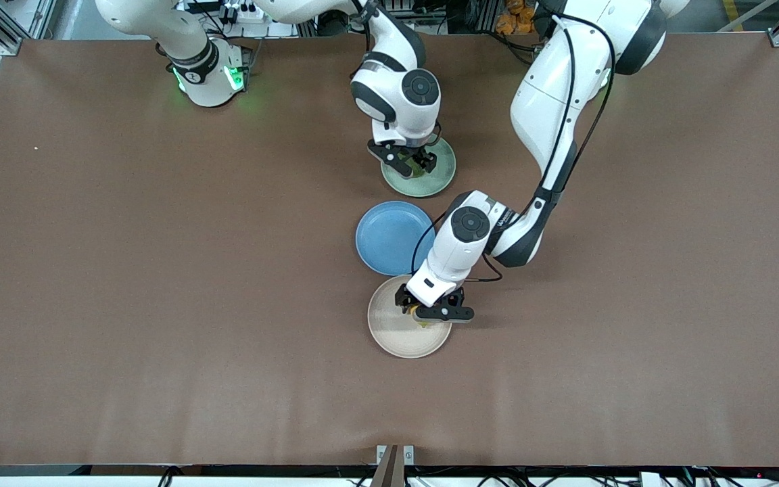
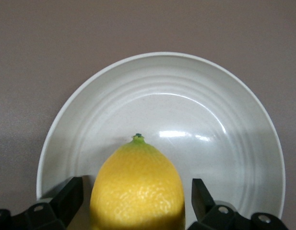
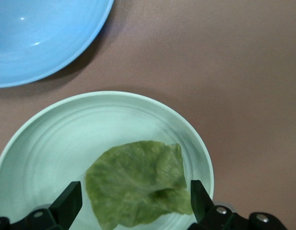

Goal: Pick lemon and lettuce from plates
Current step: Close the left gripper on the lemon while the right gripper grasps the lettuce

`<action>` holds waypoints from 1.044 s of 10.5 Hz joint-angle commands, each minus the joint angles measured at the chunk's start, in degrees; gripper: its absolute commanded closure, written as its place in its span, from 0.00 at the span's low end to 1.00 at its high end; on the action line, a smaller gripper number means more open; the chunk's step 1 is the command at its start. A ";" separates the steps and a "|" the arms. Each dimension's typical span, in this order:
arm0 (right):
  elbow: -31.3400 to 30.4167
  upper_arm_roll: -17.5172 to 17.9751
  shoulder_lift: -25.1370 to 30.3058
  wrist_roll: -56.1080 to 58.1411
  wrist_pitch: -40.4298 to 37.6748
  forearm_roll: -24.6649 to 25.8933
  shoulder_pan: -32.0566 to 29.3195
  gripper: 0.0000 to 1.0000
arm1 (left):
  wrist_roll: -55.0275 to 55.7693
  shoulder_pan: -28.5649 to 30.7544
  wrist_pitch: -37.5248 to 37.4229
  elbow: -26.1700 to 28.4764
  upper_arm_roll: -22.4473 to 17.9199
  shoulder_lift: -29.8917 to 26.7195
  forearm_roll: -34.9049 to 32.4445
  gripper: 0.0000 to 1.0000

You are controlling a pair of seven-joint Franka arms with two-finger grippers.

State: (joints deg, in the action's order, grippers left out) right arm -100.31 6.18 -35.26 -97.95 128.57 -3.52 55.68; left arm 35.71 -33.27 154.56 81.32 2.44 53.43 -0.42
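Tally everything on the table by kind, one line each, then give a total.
Plates: 3 (mint green plate, blue plate, cream plate)
Lemons: 1 (lemon, between the left tool's fingers)
Lettuce leaves: 1 (lettuce, under the right tool)
Total: 5

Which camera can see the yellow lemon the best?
The left wrist view: the lemon fills the foreground, sitting between the open fingers of the left gripper over the beige plate. The front view shows only a yellow sliver under that gripper. The right wrist view shows no lemon.
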 commanded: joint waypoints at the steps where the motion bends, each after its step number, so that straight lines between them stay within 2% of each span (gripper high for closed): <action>1: 0.12 -0.38 -0.08 -1.28 0.54 -0.34 0.57 0.00 | 1.73 -0.92 0.74 -1.08 -1.21 0.80 -0.90 0.00; 2: 0.12 -0.29 -0.16 -1.54 0.63 -0.34 0.65 0.00 | 1.82 -1.01 0.74 -1.08 -1.21 0.72 -0.81 0.07; 5: 0.12 -0.38 -0.86 -2.60 1.76 -0.43 1.36 0.00 | 1.82 -0.66 0.66 -1.08 -1.12 0.28 -0.81 0.48; 6: 0.12 -0.38 -1.30 -3.21 2.21 -0.43 1.71 0.00 | 1.82 -0.48 0.40 -1.08 -1.12 -0.16 -0.73 0.56; 8: 0.12 -0.29 -1.83 -3.22 2.65 -0.43 1.80 0.00 | 1.56 0.04 -4.24 -1.25 -1.21 -1.91 -0.55 0.61; 11: 0.12 -0.38 -2.27 -3.39 2.74 -0.43 1.97 0.00 | 1.20 1.80 -13.20 -1.25 -0.86 -5.95 -0.37 0.62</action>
State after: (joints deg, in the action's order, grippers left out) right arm -100.30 6.18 -37.05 -100.03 130.59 -3.53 57.00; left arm 35.82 -32.11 146.43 79.23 1.72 51.00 -0.42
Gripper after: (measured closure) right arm 0.000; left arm 0.374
